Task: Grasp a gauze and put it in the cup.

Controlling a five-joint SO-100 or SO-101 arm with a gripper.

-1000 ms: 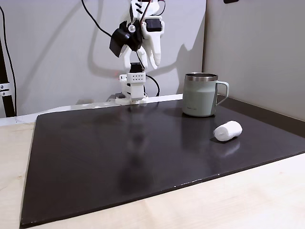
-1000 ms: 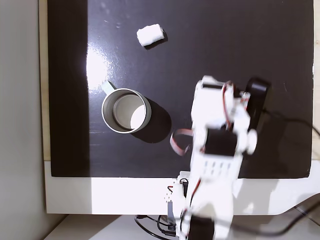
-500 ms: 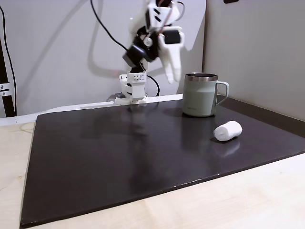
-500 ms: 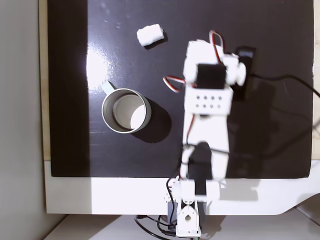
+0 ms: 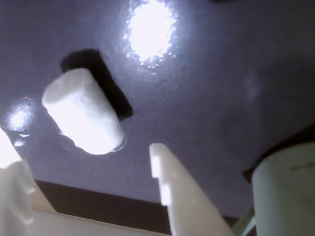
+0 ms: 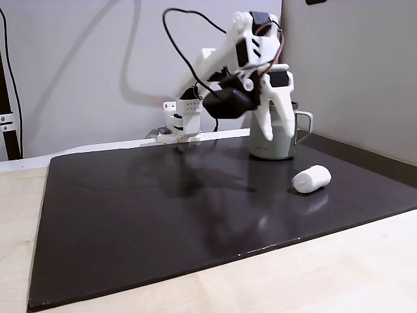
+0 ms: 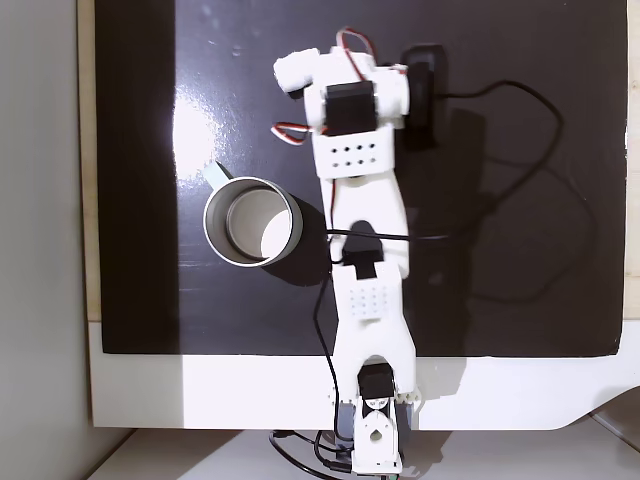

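The gauze (image 5: 83,110) is a small white roll lying on its side on the black mat; it also shows right of centre in a fixed view (image 6: 311,178) and peeks out beside the wrist from above (image 7: 292,70). My gripper (image 5: 86,157) is open, its white fingers (image 5: 179,196) spread wide, hanging above the roll without touching it. In the side fixed view the gripper (image 6: 277,137) hangs in front of the cup (image 6: 284,149), a sage-green mug with a steel rim (image 7: 212,222), standing upright behind and left of the gauze.
A black mat (image 6: 163,208) covers the pale wooden table (image 6: 326,274). The arm's base (image 6: 182,120) stands at the mat's far edge, with a black cable (image 7: 520,200) looping over the mat. A grey wall panel (image 6: 352,72) rises close behind the cup.
The arm has swung from upright near its base out over the mat and dropped, bringing the gripper past the cup to above the gauze. Gauze and cup have stayed put.
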